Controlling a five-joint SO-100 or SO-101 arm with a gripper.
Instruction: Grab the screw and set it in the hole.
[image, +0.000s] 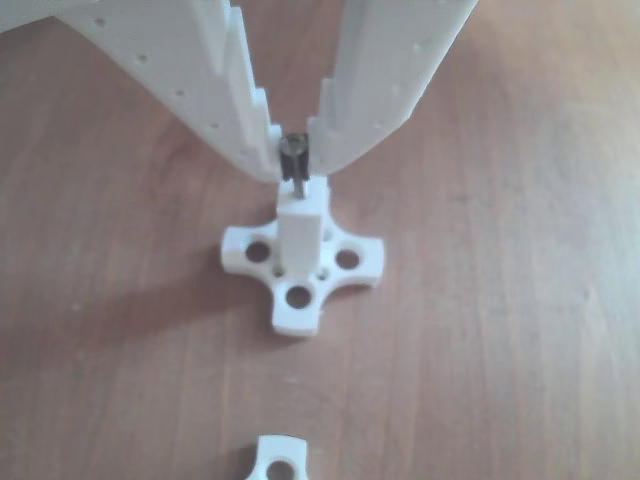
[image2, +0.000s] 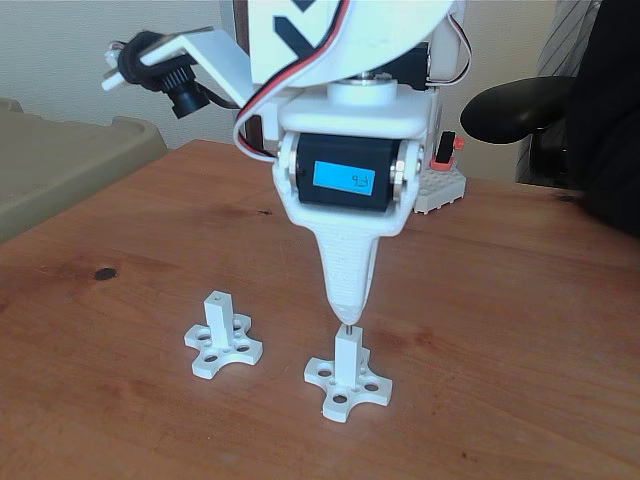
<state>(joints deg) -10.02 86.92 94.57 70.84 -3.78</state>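
Brown wood table (image2: 520, 300) carries 2 white posts; the fixed view shows the spare post (image2: 222, 340) at 9 o'clock. Gripper (image: 296, 160) jaws pinch the thin grey screw (image: 295, 165) upright, tip at the hole (image: 299, 196) atop the near post (image: 300, 235).

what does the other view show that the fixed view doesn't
The other view alone shows, close up, the screw's head pinched between the white fingertips and the base's round holes. The fixed view alone shows a second post standing to the left, whole and bare, the arm's motor, a camera on a bracket and a chair behind the table. Both show the gripper holding the screw upright on top of the post.
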